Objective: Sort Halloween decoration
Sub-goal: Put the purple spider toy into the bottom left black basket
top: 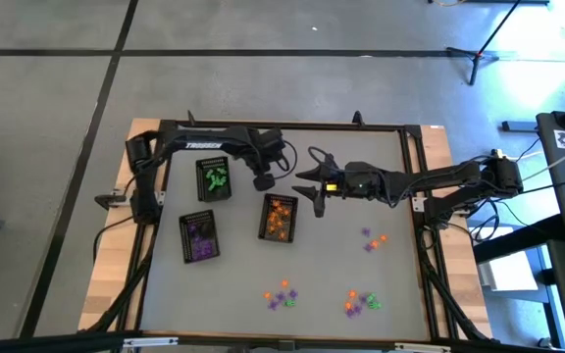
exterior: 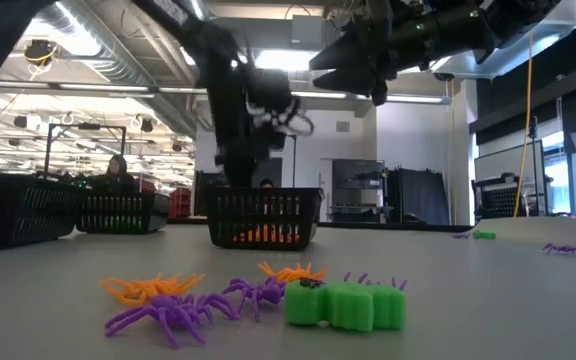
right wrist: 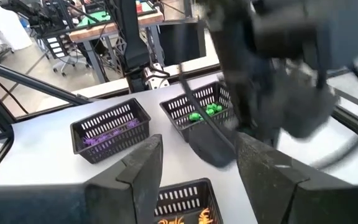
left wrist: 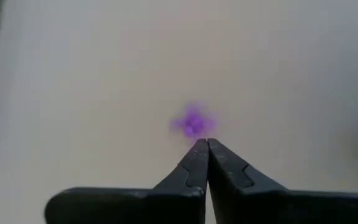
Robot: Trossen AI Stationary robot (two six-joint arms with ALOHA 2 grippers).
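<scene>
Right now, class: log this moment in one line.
left gripper: shut, beside purple plastic trinket | right gripper: open, above orange-filled black tray

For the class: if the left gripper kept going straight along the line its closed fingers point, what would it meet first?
Most likely the small purple trinket, blurred just past the tips of the left gripper, with the bare table around it. How far apart they are is unclear.

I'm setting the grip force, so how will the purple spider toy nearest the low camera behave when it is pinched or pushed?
The purple spider looks thin-legged and tiny, so probably very light and easy to shove aside. Its splayed legs likely bend, so a pinch may slip off them. Lying flat beside the green piece, it seems unlikely to roll.
</scene>
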